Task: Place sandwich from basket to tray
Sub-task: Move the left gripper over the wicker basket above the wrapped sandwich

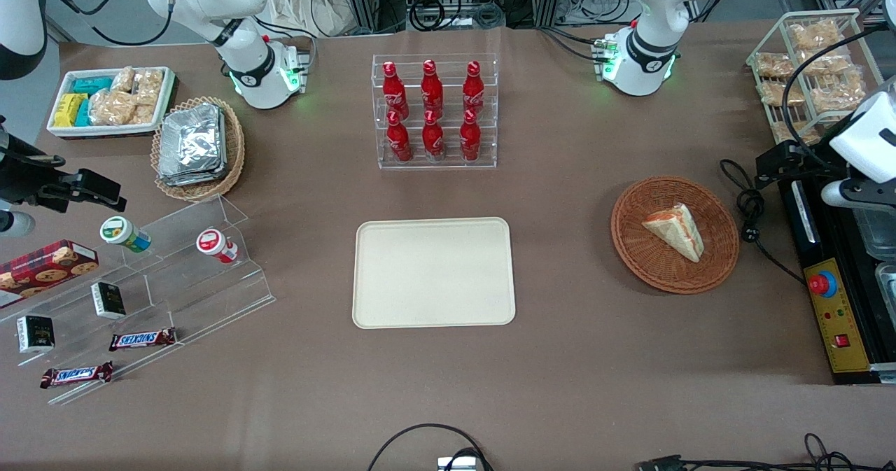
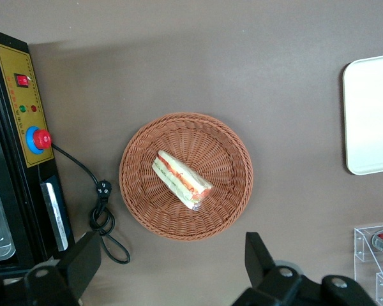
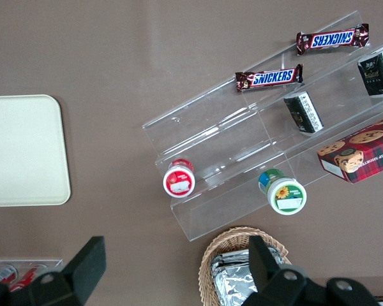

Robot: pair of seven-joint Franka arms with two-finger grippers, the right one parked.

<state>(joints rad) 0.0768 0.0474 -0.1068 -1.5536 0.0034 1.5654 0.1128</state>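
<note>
**Sandwich in basket, end effector aloft**

The sandwich (image 1: pixel 675 230) lies on its side in the round reddish-brown basket (image 1: pixel 633 243), filling edge showing red-orange and green (wrist camera looks straight down on it). The basket sits on the brown desk (image 1: pixel 595 373) toward the working arm's end. The cream tray (image 1: pixel 433 273) lies flat near the desk's middle, well apart from the basket, bare. The end effector (image 2: pixel 172 268) hangs above the desk beside the basket, fingers (image 2: pixel 258 255) spread wide, holding nothing. A black cable (image 1: pixel 752 212) coils just beside the basket. A clear rack of red bottles (image 1: pixel 434 110) stands farther from the front camera than the tray.
</note>
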